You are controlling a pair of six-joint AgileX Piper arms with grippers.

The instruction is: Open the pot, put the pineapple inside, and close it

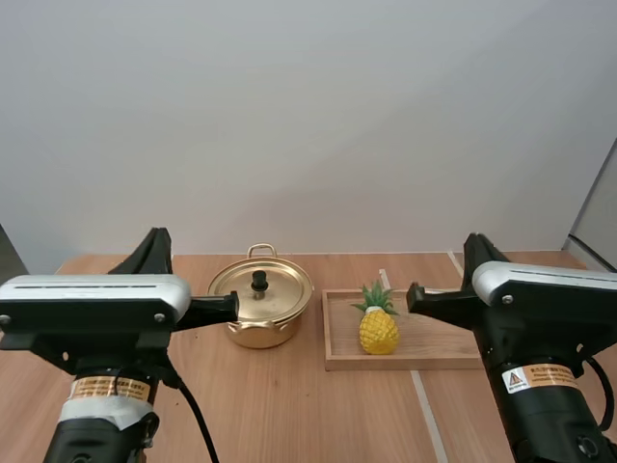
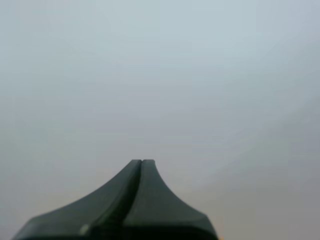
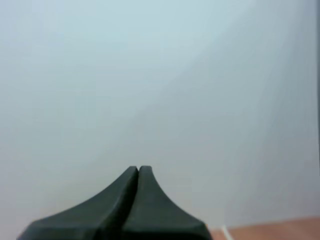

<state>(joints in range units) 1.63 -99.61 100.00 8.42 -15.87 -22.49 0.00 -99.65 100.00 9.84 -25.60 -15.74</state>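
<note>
A shallow wooden tray (image 1: 439, 359) lies on the table (image 1: 289, 395) just right of the golden pot (image 1: 258, 333), and both arms hang raised on the near side, the left gripper (image 1: 231, 308) pointing ahead at the back wall, the right gripper (image 1: 413, 295) too, each closed tight into one dark wedge, holding nothing. The pot wears its lid (image 1: 280, 287), black knob (image 1: 258, 280) on top; the yellow pineapple (image 1: 379, 331), green-leaved, stands upright at the tray's left end.
</note>
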